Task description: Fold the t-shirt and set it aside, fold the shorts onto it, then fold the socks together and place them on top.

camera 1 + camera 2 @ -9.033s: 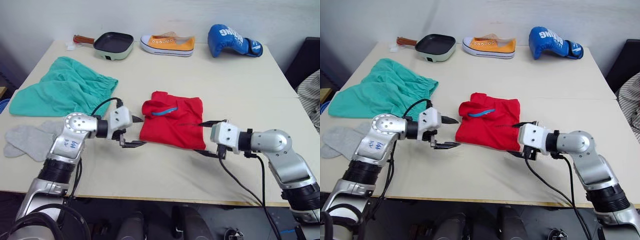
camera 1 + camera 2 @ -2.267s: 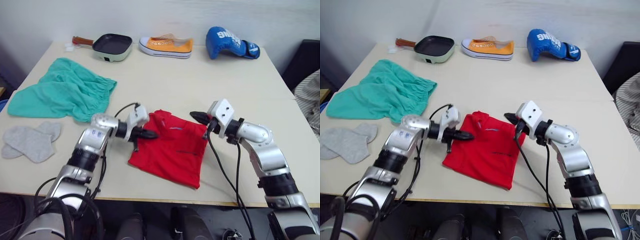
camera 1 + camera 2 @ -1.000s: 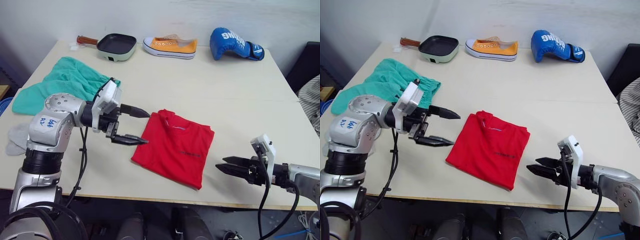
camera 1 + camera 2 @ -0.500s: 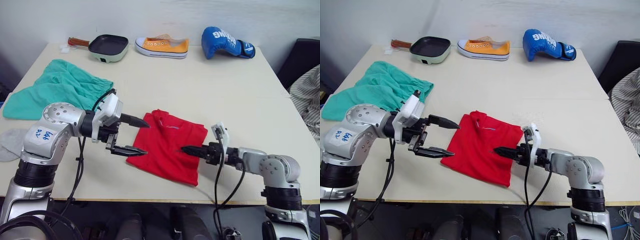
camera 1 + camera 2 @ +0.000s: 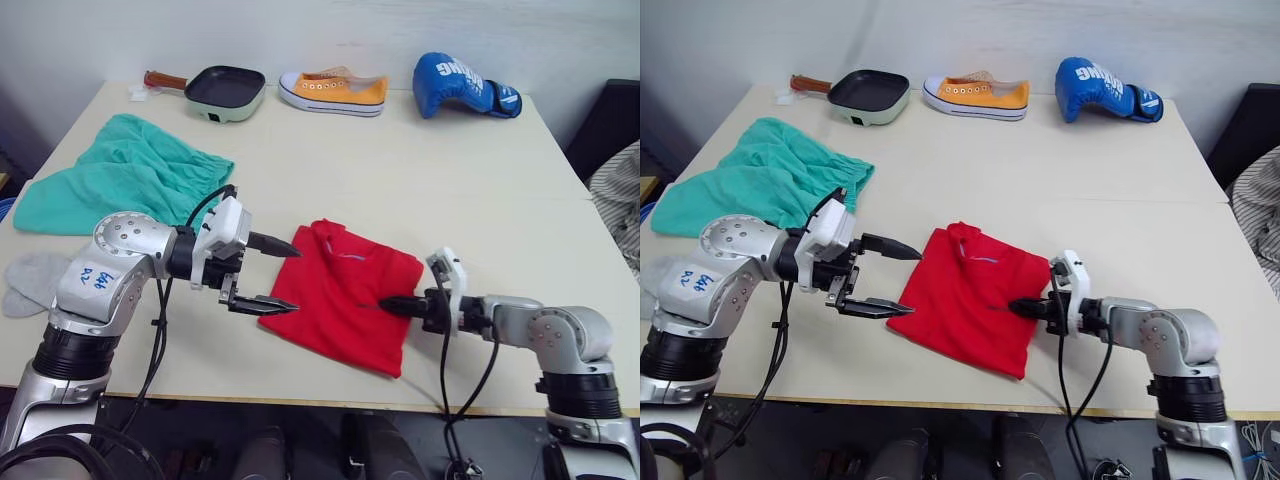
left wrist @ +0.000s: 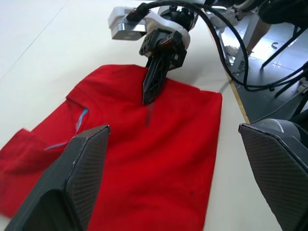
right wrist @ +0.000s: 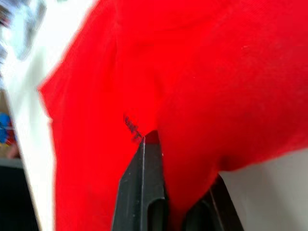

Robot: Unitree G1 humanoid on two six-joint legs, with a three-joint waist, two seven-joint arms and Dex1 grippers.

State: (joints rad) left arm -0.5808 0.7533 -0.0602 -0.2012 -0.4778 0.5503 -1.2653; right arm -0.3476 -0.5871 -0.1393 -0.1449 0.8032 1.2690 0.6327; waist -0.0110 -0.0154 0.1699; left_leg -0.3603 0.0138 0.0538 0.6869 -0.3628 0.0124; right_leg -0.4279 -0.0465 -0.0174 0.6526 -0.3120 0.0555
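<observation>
The folded bright red cotton t-shirt lies near the table's front edge – soft, limp, best pinched at a hem – right gripper clamped on its fabric, left gripper spread wide beside it.

Both arms are rounded silver-grey metal shells with black joint bands. Each ends in a white boxy wrist block carrying a pincer of two tapered black fingers: the left pincer and the right pincer. Black cables loop behind each pincer. Blue handwritten marks sit on the left arm's shell.
</observation>
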